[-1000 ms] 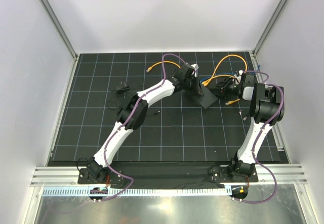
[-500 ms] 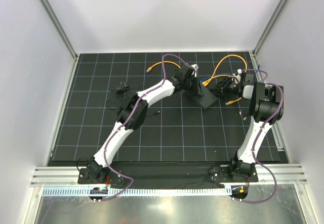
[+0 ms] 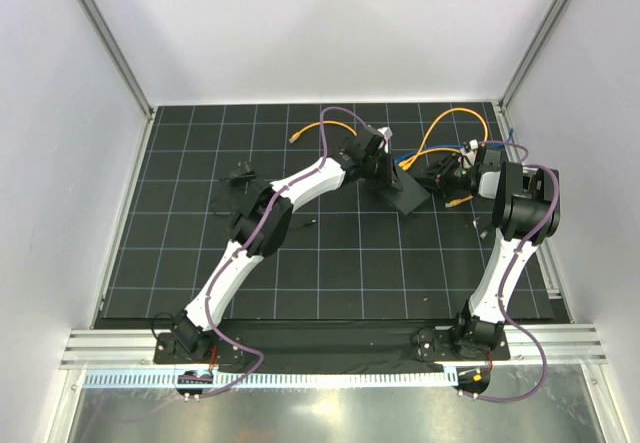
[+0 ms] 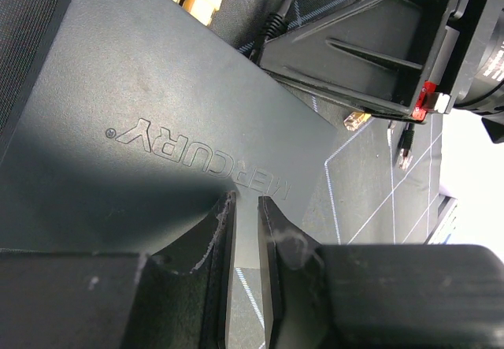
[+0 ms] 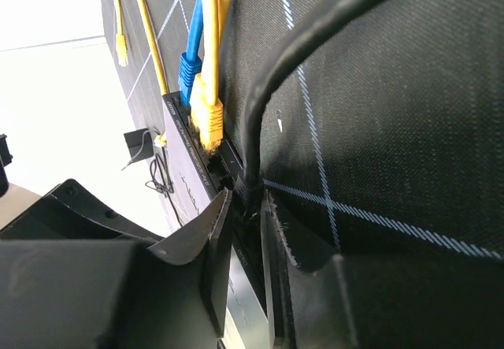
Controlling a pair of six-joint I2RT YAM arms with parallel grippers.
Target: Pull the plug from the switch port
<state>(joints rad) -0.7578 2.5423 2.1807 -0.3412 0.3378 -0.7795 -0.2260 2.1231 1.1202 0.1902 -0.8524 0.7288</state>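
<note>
The switch (image 3: 406,197) is a flat black box lying slantwise on the gridded mat; its lid reads MERCURY in the left wrist view (image 4: 157,89). My left gripper (image 3: 390,178) (image 4: 246,203) is shut on the box's near edge, with only a thin gap between its fingers. A black cable (image 5: 315,42) ends in the plug (image 5: 250,185), which sits in a switch port on the box's edge (image 5: 183,156). My right gripper (image 3: 444,177) (image 5: 246,199) is closed around that plug, one finger on each side. A yellow plug (image 5: 209,114) and a blue plug (image 5: 187,69) sit in neighbouring ports.
Orange cables (image 3: 450,119) loop behind the switch toward the back right. A loose yellow cable end (image 3: 296,136) lies at the back. A small black lump with thin wire (image 3: 238,173) lies to the left. White walls enclose the mat on three sides.
The right gripper's fingers have closed in on the black plug, and its wrist has stayed in place. The left arm and the switch have not moved.
</note>
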